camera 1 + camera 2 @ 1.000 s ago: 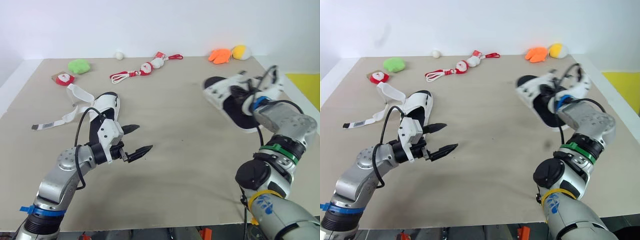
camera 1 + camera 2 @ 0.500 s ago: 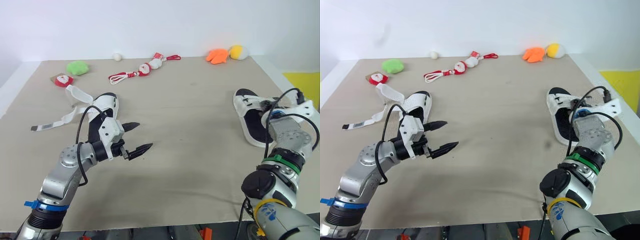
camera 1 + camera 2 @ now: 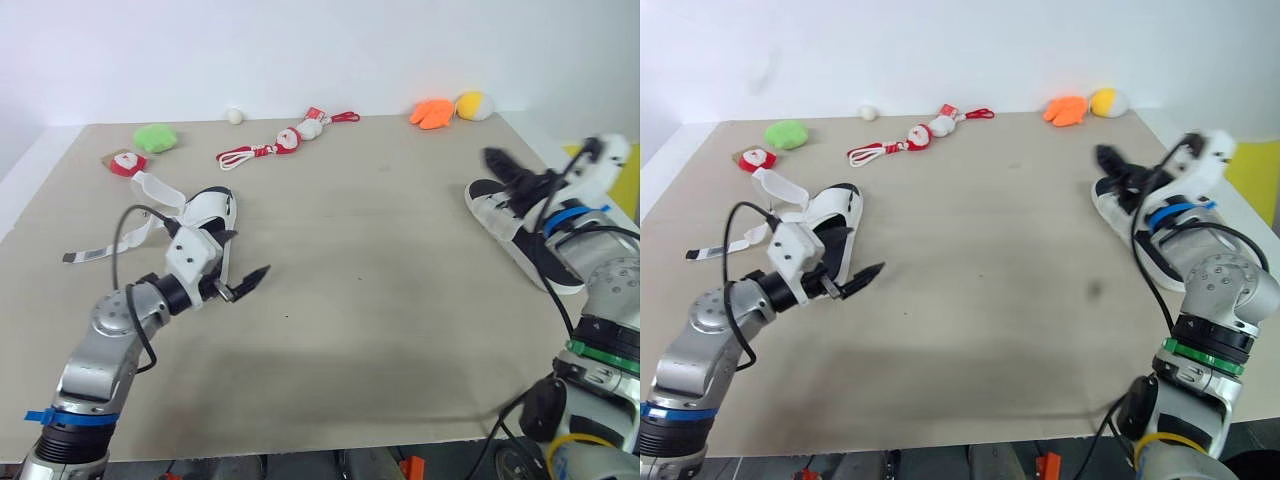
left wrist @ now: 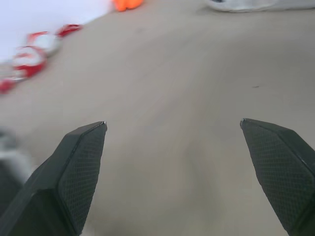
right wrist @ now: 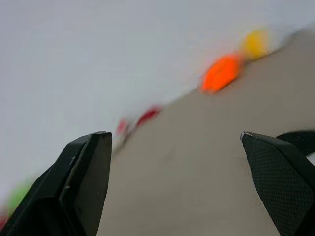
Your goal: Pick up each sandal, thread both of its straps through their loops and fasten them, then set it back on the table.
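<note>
The left sandal [image 3: 208, 215], white with a black footbed, lies on the table's left side with its white straps [image 3: 148, 190] loose and spread out to the left. My left gripper [image 3: 245, 265] hovers open just beside its near end, holding nothing; its fingertips [image 4: 81, 147] stand far apart over bare table. The right sandal [image 3: 505, 215] lies flat near the table's right edge. My right gripper [image 3: 503, 172] is raised just above it, open and empty, with its fingers [image 5: 86, 172] wide apart.
Along the far edge lie a green plush [image 3: 155, 135], a round red-white toy [image 3: 125, 160], a small white ball [image 3: 235, 115], a red-white rope toy [image 3: 285, 140], an orange toy [image 3: 435, 112] and a yellow one [image 3: 475, 103]. The table [image 3: 380, 300] is bare in the middle.
My right gripper set the right sandal down on the table, opened and lifted off it. My left gripper drew back towards the left sandal, still open.
</note>
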